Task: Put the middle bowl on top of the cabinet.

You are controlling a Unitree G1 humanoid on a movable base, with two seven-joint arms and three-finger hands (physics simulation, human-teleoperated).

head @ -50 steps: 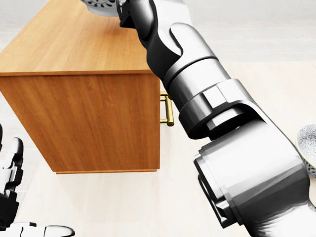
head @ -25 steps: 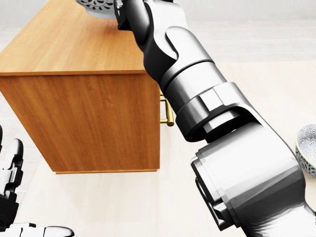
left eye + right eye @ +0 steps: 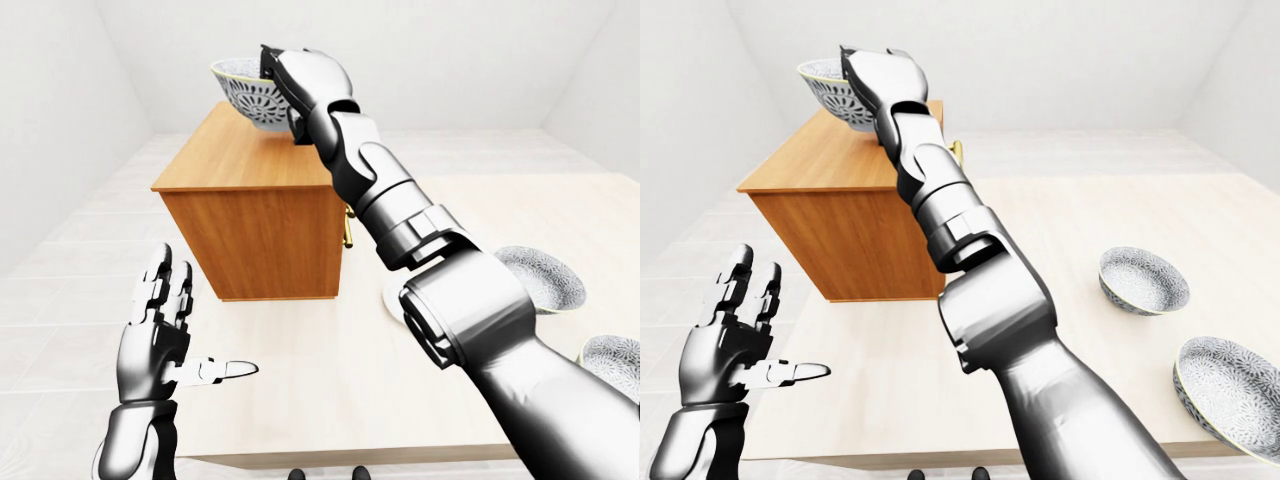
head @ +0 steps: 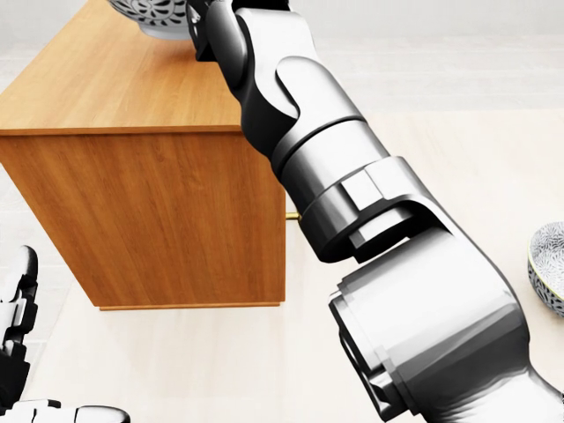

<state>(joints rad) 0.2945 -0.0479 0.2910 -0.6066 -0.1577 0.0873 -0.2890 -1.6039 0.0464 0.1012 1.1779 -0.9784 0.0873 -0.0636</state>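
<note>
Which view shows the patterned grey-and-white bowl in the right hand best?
Left-eye view: the patterned grey-and-white bowl shows rim and side, right hand on its edge. Right-eye view nearly matches; head view crops it at the top.

Glossy silver arms (image 3: 455, 300) with black joints carry pale, segmented fingers (image 3: 158, 278).

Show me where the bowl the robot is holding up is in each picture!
Left-eye view: the bowl is at the top, left of middle, gripped by the right robot hand.
Head view: only the bowl's lower part shows, at the top edge, left of middle.
Right-eye view: top left.
Shared landmark: the wooden cabinet, just below the bowl in every view.
</note>
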